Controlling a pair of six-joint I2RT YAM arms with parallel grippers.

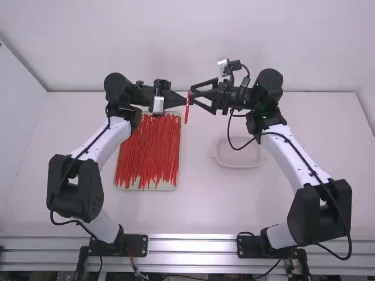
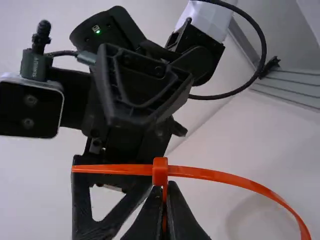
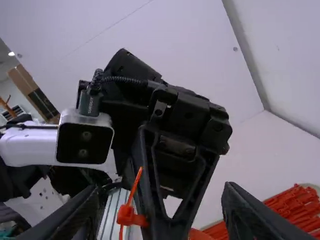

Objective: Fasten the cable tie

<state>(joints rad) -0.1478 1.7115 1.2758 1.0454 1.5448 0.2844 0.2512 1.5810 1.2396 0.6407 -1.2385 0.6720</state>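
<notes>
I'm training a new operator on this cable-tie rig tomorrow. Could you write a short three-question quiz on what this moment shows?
1. True or false: the right gripper is clamped shut on the cable tie.
2. Multiple choice: where do the spare cable ties lie?
A. in a cardboard box
B. piled on a tray under the left arm
C. hanging from a hook
3. Fill in: the cable tie is held up off the table, pinched between the fingers of the ____ gripper.

Key: 1 false, its fingers stand wide apart. 2 B. 3 left, that is the left gripper.
</notes>
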